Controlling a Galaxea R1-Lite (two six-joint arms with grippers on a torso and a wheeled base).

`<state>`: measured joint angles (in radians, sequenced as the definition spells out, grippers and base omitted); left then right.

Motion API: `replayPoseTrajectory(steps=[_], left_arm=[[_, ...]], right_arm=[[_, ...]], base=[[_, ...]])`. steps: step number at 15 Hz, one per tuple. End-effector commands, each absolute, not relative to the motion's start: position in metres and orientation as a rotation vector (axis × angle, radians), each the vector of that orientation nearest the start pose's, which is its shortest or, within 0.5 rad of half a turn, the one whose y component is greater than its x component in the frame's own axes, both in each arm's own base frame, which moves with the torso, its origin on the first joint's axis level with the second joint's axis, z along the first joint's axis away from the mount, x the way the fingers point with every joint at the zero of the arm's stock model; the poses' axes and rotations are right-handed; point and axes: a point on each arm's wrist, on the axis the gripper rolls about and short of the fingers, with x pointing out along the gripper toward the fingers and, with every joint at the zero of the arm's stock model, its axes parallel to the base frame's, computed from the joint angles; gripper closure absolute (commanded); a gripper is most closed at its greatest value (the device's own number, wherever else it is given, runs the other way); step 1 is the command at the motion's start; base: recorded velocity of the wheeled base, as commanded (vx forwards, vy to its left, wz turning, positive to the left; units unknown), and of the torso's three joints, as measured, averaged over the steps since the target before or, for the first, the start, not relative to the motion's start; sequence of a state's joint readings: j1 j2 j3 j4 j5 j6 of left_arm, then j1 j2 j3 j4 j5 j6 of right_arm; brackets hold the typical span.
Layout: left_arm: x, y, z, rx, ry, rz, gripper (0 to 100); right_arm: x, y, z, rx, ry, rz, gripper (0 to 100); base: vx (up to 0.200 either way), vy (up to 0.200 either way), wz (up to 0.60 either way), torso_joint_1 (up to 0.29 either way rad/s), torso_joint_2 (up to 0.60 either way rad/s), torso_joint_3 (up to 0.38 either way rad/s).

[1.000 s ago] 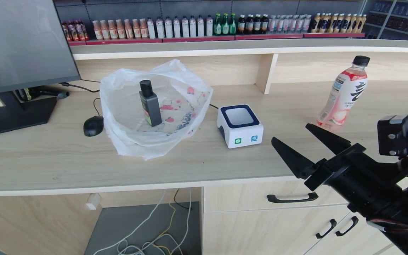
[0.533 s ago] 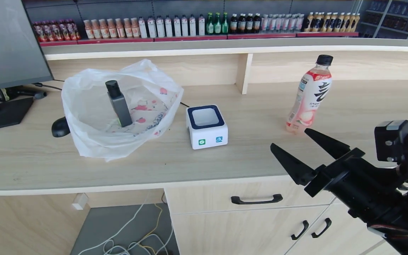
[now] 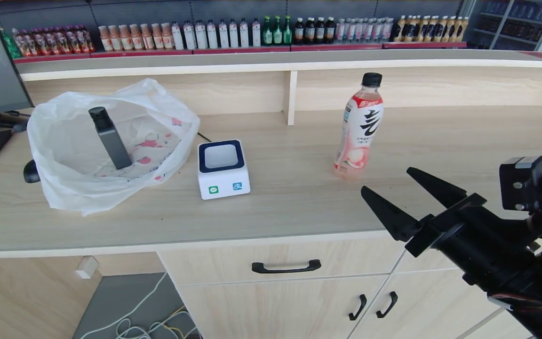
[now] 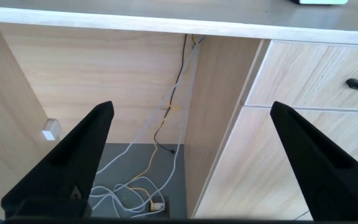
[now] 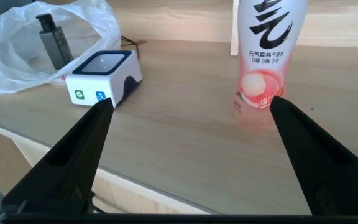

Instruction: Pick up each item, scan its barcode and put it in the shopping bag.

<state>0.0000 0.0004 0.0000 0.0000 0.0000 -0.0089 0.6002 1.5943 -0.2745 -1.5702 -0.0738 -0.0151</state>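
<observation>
The step in hand looks to be the pick of the pink drink bottle (image 3: 359,127). It is standing upright on the surface (image 3: 299,207), right of centre in the head view. It is well apart from the scanner (image 3: 223,168) at centre left and from the shopping bag (image 3: 59,193) at the far left, where a dark bottle (image 3: 110,139) is already standing inside.

The right gripper (image 3: 385,179) is hanging in the lower right of the frame, fingers spread wide and holding nothing, pointing toward the bottle without touching it. In the right wrist view the bottle's lower half is lining up with one finger rather than with the gap between them.

To do this well, I judge the gripper should be centring on the bottle first, so that a finger is passing on each side of the body. It should then be closing around the label's mid-height, below the neck, where so tall a bottle is least likely to be tipping. A level, slow approach matters, since a finger nudging it off-centre could be knocking it over. A grip leaving the barcode uncovered would be helping the scan, though I cannot tell where the barcode is sitting.

The left gripper (image 4: 191,107) is hanging with fingers apart below the surface edge, facing the cabinet front (image 4: 291,68).
</observation>
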Motion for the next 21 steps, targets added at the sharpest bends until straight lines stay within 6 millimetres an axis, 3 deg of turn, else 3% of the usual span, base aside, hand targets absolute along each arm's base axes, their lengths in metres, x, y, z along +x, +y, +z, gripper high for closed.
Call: replayPoseTrajectory(steps=[1,3,10,18,21], left_arm=[[-0.023,0.000,0.075,-0.008,0.000,0.000,0],[-0.023,0.000,0.075,-0.008,0.000,0.000,0],[-0.023,0.000,0.075,-0.005,0.000,0.000,0],[-0.023,0.000,0.075,-0.005,0.000,0.000,0],[-0.023,0.000,0.075,-0.005,0.000,0.000,0]], right_arm=[[0.186,0.123,0.174,0.067,-0.240,0.514,0],[0.189,0.119,0.172,0.063,-0.233,0.491,0],[0.191,0.128,0.168,0.058,-0.214,0.524,0],[0.259,0.173,0.191,0.082,-0.276,0.521,0],[0.278,0.176,0.204,0.055,-0.216,0.493,0]], base=[[0.000,-0.200,0.00,0.002,0.01,-0.002],[0.000,-0.200,0.00,0.000,0.00,0.005],[0.000,0.000,0.00,0.000,0.00,0.000],[0.000,0.000,0.00,0.000,0.00,0.000],[0.000,0.000,0.00,0.000,0.00,0.000]])
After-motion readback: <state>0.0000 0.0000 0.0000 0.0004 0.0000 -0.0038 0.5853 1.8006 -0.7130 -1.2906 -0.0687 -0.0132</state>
